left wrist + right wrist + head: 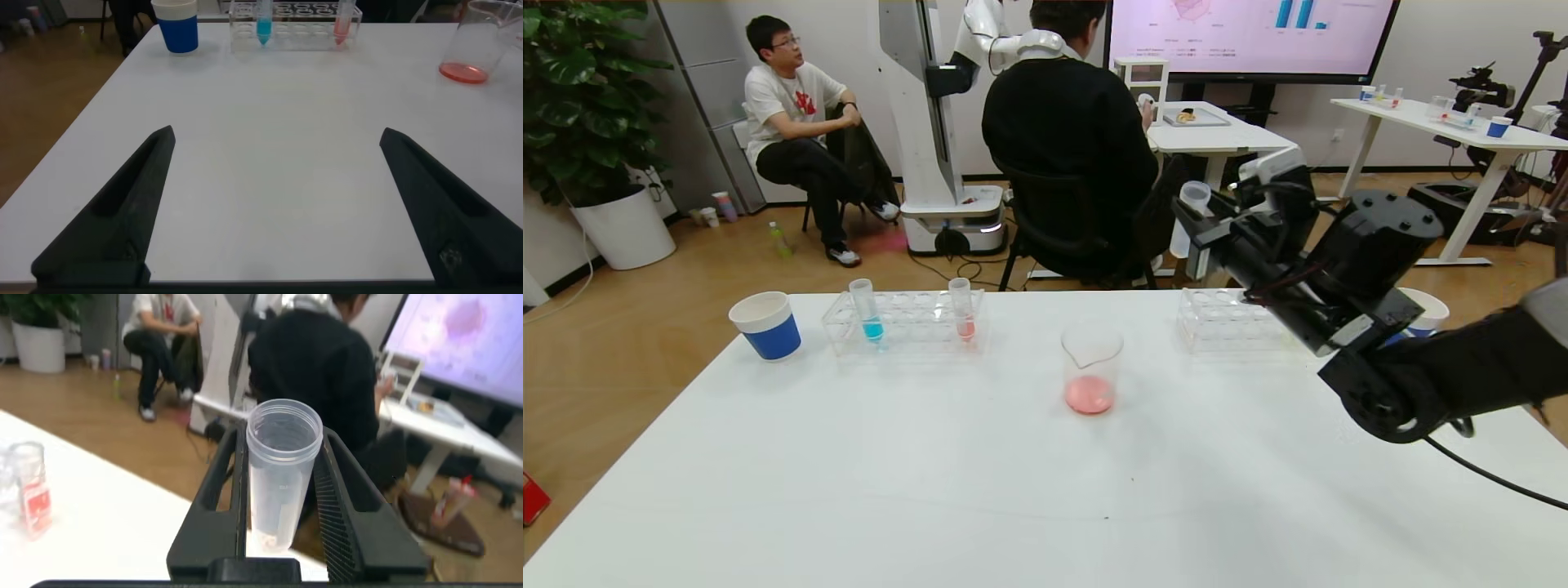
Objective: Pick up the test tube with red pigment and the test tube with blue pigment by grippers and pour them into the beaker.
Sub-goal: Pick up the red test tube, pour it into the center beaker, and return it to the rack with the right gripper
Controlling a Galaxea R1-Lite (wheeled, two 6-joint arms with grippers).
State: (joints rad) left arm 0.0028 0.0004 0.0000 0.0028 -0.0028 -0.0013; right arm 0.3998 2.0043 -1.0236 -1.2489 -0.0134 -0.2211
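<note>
On the smooth white table [866, 457] seen from the head camera, the clear glass beaker [1091, 367] stands near the middle with a shallow pool of pink-red liquid. Behind it to the left, a transparent rack [905, 322] holds the test tube with blue pigment [867, 310] and a tube with coral-pink liquid [962, 309], both upright; a blue-and-white paper cup [765, 325] stands beside the rack. The right gripper [1201, 233] is raised above a second rack [1225, 320], clenched on the test tube with red pigment [1191, 216], now nearly drained.

From the left wrist, the left gripper [274, 204] hovers low over bare table, its black wedge fingers [122, 212] spread wide, grasping nothing.

From the right wrist, ribbed black fingers [335, 498] squeeze the clear round tube, a faint red trace at its tip.
</note>
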